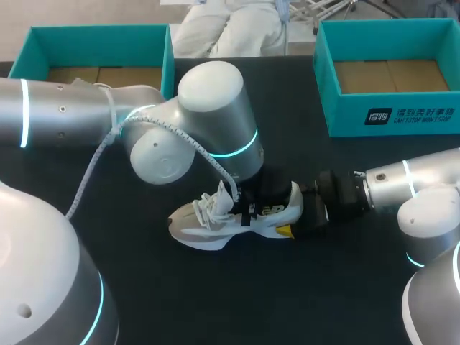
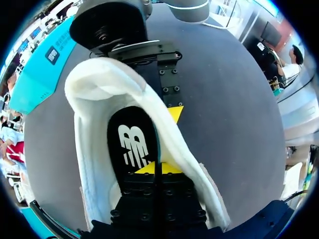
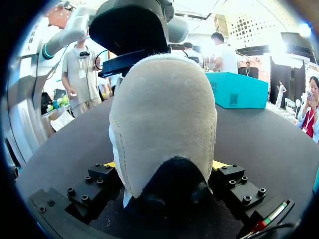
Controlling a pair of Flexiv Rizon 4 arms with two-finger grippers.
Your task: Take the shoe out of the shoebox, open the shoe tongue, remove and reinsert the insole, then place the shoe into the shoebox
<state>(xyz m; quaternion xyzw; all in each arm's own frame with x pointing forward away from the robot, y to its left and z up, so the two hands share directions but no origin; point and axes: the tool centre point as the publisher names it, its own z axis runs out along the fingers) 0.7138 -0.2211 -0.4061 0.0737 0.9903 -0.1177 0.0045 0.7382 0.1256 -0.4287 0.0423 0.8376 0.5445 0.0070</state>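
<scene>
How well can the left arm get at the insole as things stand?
Probably yes: the left pincer sits right in the open mouth of the shoe, close over the black insole, with nothing in between. The right pincer clamps the heel, which should steady the shoe.

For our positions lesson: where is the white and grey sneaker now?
In the head view, the white and grey mesh sneaker sits mid-table, outside both teal shoeboxes, beneath the left arm, its heel held by the right gripper.

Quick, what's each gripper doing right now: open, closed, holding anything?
Left gripper: closed on the insole, inside the shoe.
Right gripper: closed on the shoe's heel.
</scene>
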